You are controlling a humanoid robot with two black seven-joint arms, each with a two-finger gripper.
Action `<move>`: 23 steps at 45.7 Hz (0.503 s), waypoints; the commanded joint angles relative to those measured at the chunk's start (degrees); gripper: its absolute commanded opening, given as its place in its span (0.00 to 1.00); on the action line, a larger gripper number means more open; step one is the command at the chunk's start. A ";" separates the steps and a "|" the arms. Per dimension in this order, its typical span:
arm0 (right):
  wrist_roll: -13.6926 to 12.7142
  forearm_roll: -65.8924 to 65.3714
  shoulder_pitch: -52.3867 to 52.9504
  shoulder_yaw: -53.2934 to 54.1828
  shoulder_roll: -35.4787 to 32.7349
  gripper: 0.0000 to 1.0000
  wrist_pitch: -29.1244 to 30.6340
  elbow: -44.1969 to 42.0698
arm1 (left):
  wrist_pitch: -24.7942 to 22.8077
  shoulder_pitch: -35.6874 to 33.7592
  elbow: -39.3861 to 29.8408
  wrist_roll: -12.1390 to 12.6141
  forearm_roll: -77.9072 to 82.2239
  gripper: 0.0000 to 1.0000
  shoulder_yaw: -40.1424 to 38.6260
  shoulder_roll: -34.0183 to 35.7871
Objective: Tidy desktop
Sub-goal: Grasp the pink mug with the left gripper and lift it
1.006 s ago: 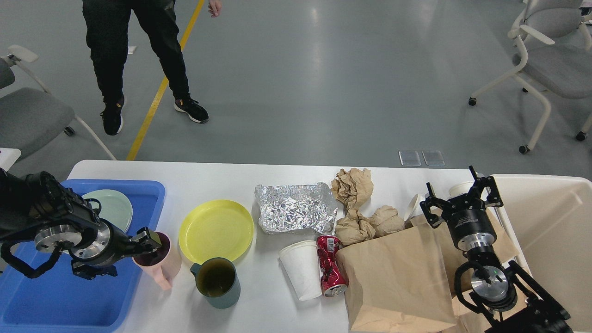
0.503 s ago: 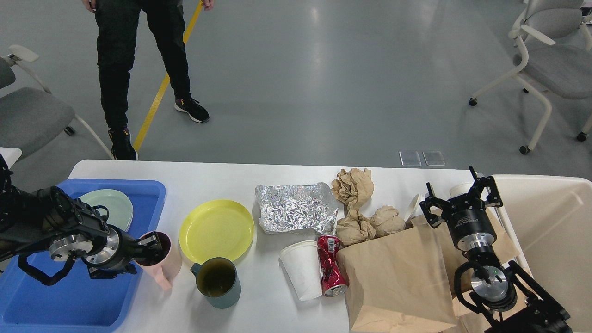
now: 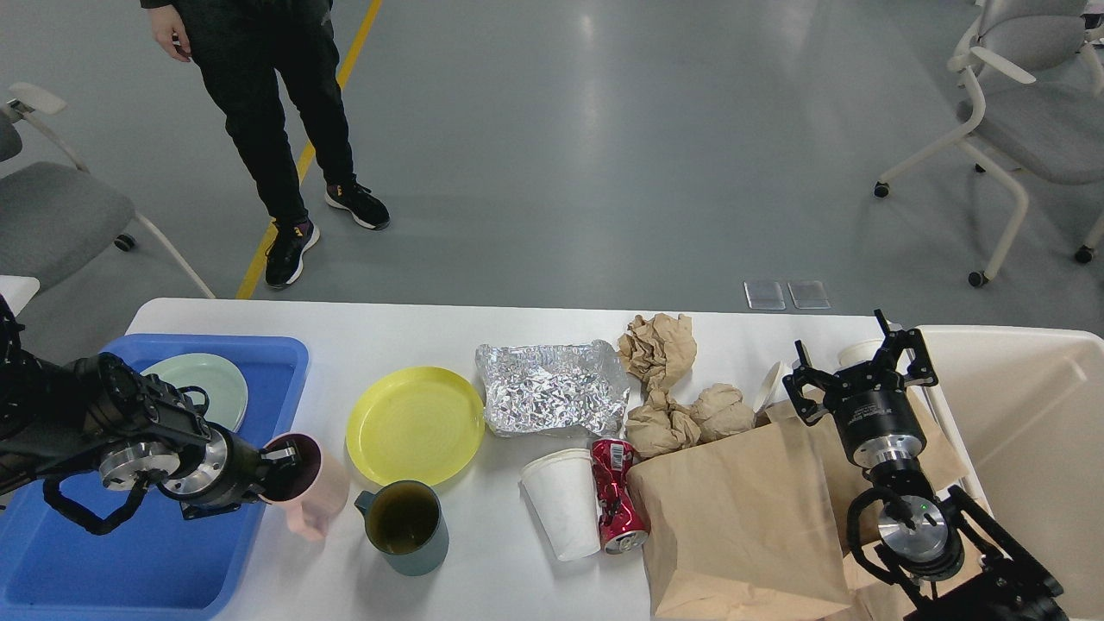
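Clearing crockery: left gripper clamped on pink mug at blue tray edge. Next, probably lifting it into tray. Right gripper spread wide, empty.

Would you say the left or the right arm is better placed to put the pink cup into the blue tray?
Left: its gripper is at the pink cup, beside the blue tray; the right gripper is far off.
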 commanded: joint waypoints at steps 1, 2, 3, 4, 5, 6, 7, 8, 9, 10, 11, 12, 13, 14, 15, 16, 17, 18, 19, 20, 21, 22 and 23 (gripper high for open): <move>0.00 -0.01 0.00 0.00 0.00 1.00 0.00 0.00 | -0.80 -0.45 -0.19 0.02 0.09 0.00 0.40 0.18; 0.00 -0.01 0.00 0.00 0.00 1.00 0.00 0.00 | -1.33 -0.63 -0.27 0.02 0.09 0.00 0.40 0.18; 0.00 -0.01 0.00 0.00 0.00 1.00 0.00 0.00 | -1.77 -0.89 -0.36 0.02 0.09 0.00 0.49 0.27; 0.00 -0.01 0.00 0.00 0.00 1.00 0.00 0.00 | -2.21 -0.98 -0.54 0.02 0.09 0.00 0.49 0.44; 0.00 -0.01 0.00 0.00 0.00 1.00 0.00 0.00 | -2.73 -1.07 -0.71 0.02 0.09 0.00 0.58 0.70; 0.00 -0.01 0.00 0.00 0.00 1.00 0.00 0.00 | -3.35 -1.16 -0.89 0.02 0.09 0.00 0.67 0.97; 0.00 -0.01 0.00 0.00 0.00 1.00 0.00 0.00 | -3.88 -1.59 -1.06 0.02 0.09 0.00 0.67 1.49; 0.00 -0.01 0.00 0.00 0.00 1.00 0.00 0.00 | -4.32 -2.38 -1.33 0.02 0.09 0.00 0.75 1.85; 0.00 -0.01 0.00 0.00 0.00 1.00 0.00 0.00 | -4.76 -3.17 -1.76 0.11 0.18 0.00 0.84 2.11; 0.00 -0.01 0.00 0.00 0.00 1.00 0.00 0.00 | -5.28 -4.22 -2.29 0.11 0.35 0.00 1.10 2.20; 0.00 -0.01 0.00 0.00 0.00 1.00 0.00 0.00 | -5.72 -5.36 -3.17 0.20 0.61 0.00 1.63 2.29; 0.00 -0.01 0.00 0.00 0.00 1.00 0.00 0.00 | -6.34 -6.59 -4.22 0.11 0.88 0.00 2.33 2.29; 0.00 -0.01 0.00 0.00 0.00 1.00 0.00 0.00 | -6.69 -8.00 -5.45 0.20 1.23 0.00 3.21 2.38; 0.00 -0.01 0.00 0.00 0.00 1.00 0.00 0.00 | -7.04 -9.58 -6.76 0.20 1.58 0.00 4.08 2.55; 0.00 -0.01 0.00 0.00 0.00 1.00 0.00 0.00 | -7.39 -11.42 -8.00 0.20 1.93 0.00 4.79 2.73; 0.00 -0.01 0.00 0.00 0.00 1.00 0.00 0.00 | -7.57 -13.35 -9.23 0.20 2.28 0.00 5.49 2.90; 0.00 -0.01 0.00 0.00 0.00 1.00 0.00 0.00 | -7.75 -17.55 -12.46 0.55 2.63 0.00 7.15 3.17; 0.00 -0.01 0.00 0.00 0.00 1.00 0.00 0.00 | -7.84 -19.42 -13.97 0.72 2.64 0.00 7.95 3.26; 0.00 -0.01 0.00 0.00 0.00 1.00 0.00 0.00 | -7.84 -21.35 -15.55 1.07 2.73 0.00 8.66 3.43; 0.00 -0.01 0.00 0.00 0.00 1.00 0.00 0.00 | -7.92 -23.63 -17.22 1.34 2.73 0.00 9.36 3.61; 0.00 -0.01 0.00 0.00 0.00 1.00 0.00 0.00 | -8.10 -26.09 -18.80 1.78 2.73 0.00 9.98 3.87; 0.00 -0.01 0.00 0.00 0.00 1.00 0.00 0.00 | -8.27 -28.64 -20.38 2.22 2.73 0.00 10.42 4.05; 0.00 -0.01 0.00 0.00 0.00 1.00 0.00 0.00 | -8.54 -31.28 -21.97 2.74 2.73 0.00 11.03 4.05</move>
